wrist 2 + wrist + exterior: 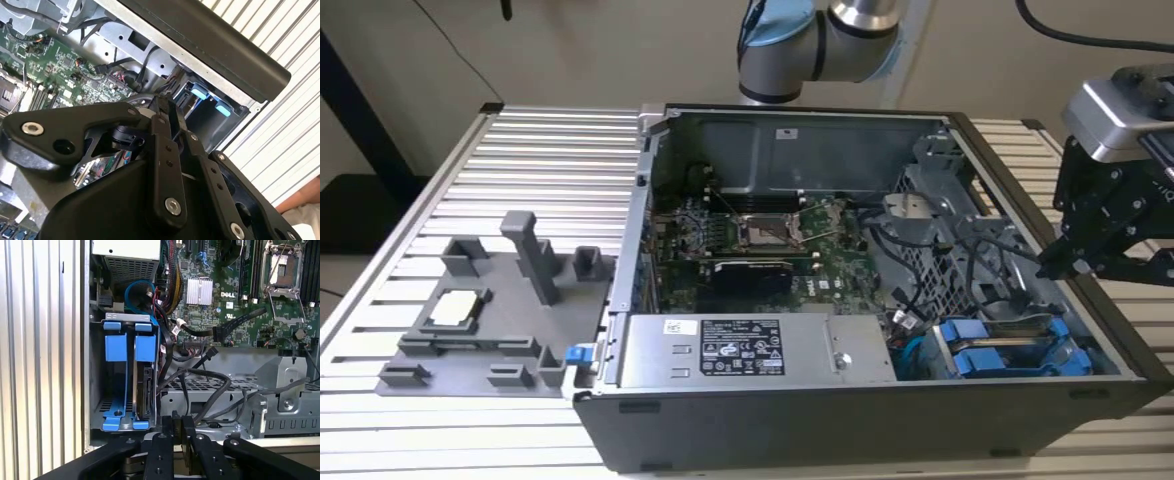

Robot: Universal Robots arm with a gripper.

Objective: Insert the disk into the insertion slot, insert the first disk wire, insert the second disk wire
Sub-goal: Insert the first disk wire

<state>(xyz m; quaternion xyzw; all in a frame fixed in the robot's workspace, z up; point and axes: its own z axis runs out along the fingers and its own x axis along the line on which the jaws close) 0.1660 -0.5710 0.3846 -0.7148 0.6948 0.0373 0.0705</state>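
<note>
The claw (179, 426) looks drawn shut, its fingertips (163, 106) not quite meeting, so it likely holds something thin, possibly a cable. In the exterior view it hangs at the open computer case's (854, 425) wall on the exterior view's right, just above the rim and near the drive cage (96, 390) in that corner.

Directly ahead of the claw, in the first wrist view, two blue carriers stand side by side in the cage. The one nearer the motherboard (240, 300) holds the disk (146, 390), seen edge-on and sunk into its insertion slot. The other blue carrier (115, 347) beside it looks like a bare frame. The first step therefore appears done.

Just past the disk, several black cables (200, 374) sprawl loosely over the metal bracket, and one black connector (213, 351) dangles free, plugged into nothing. I cannot tell whether anything is plugged into the disk's far edge, but judging by the slack leads, both wire insertions look left to do.

Further out, the power supply (747, 350) sits along the near wall. The case rests on a slatted desk (547, 170), where a grey fixture tray (467, 340) lies right beside it.
</note>
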